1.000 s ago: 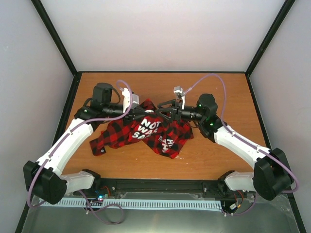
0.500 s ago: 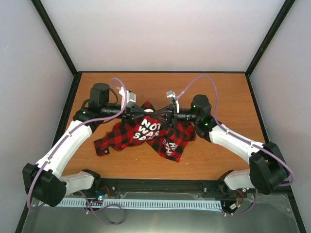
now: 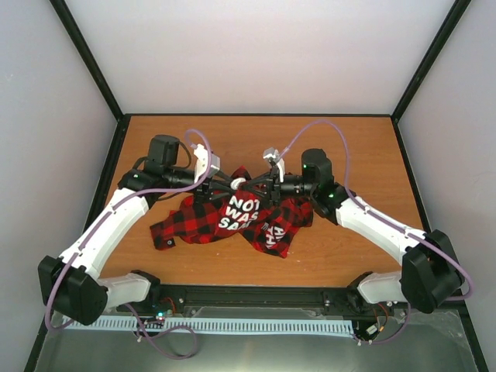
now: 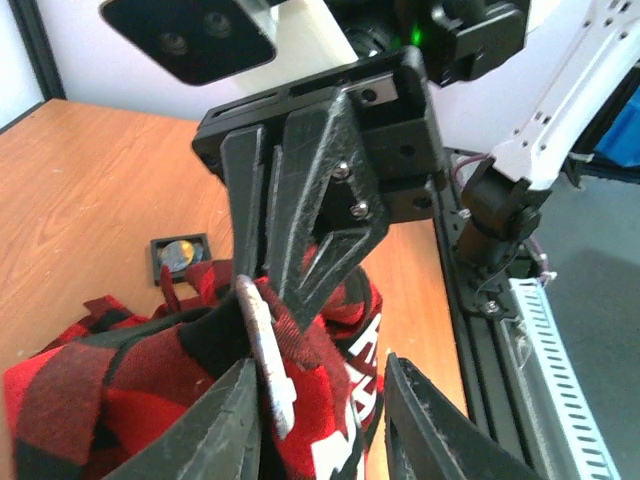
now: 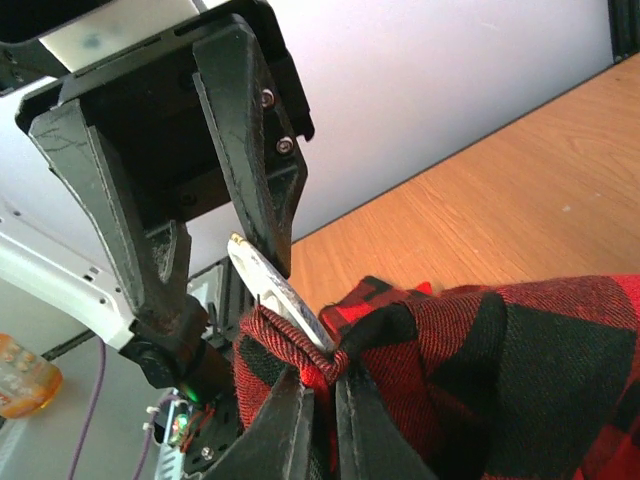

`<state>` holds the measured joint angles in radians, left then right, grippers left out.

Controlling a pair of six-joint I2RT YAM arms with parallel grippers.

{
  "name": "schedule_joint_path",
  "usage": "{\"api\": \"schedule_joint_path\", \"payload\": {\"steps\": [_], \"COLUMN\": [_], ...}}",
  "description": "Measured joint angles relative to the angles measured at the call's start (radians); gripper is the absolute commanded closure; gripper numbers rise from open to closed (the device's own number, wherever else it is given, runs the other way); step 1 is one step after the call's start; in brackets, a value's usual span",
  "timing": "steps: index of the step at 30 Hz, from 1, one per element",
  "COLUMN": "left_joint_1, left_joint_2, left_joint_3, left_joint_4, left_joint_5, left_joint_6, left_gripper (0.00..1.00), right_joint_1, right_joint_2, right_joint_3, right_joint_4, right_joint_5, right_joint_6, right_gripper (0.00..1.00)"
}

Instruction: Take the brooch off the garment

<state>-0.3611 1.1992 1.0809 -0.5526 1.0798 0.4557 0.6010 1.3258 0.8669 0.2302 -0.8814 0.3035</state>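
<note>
You've got the brown wooden counter (image 3: pixel 240 130) with the red-and-black checked flannel garment (image 3: pixel 194 225) bunched dead centre. Your right fingers (image 5: pixel 285 430), from three o'clock, clamp a raised fold. Your left fingers (image 4: pixel 235 430), from nine, stand apart either side of the silver oval brooch (image 5: pixel 280 292).

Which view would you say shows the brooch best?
The left wrist view: the brooch sits close, a silvery oval against the garment. The right wrist view shows it partly tucked in fabric; the top view, only a pale speck.
</note>
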Motion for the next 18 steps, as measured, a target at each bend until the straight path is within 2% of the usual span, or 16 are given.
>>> {"api": "schedule_joint_path", "payload": {"steps": [6, 15, 18], "left_joint_1": [0.001, 0.001, 0.001], "left_joint_2": [0.021, 0.053, 0.076], "left_joint_3": [0.006, 0.025, 0.035], "left_joint_4": [-0.017, -0.022, -0.041], "left_joint_5": [-0.072, -0.112, -0.118], "left_joint_6": [0.002, -0.016, -0.015], "left_gripper": [0.82, 0.85, 0.94], "right_joint_1": [0.001, 0.017, 0.025], "right_joint_2": [-0.011, -0.011, -0.011], "right_joint_3": [0.012, 0.054, 0.072], "right_joint_4": [-0.099, -0.196, -0.227], "right_joint_5": [0.035, 0.077, 0.1], "right_joint_6": [-0.054, -0.11, -0.129], "right_gripper": [0.97, 0.97, 0.97]}}
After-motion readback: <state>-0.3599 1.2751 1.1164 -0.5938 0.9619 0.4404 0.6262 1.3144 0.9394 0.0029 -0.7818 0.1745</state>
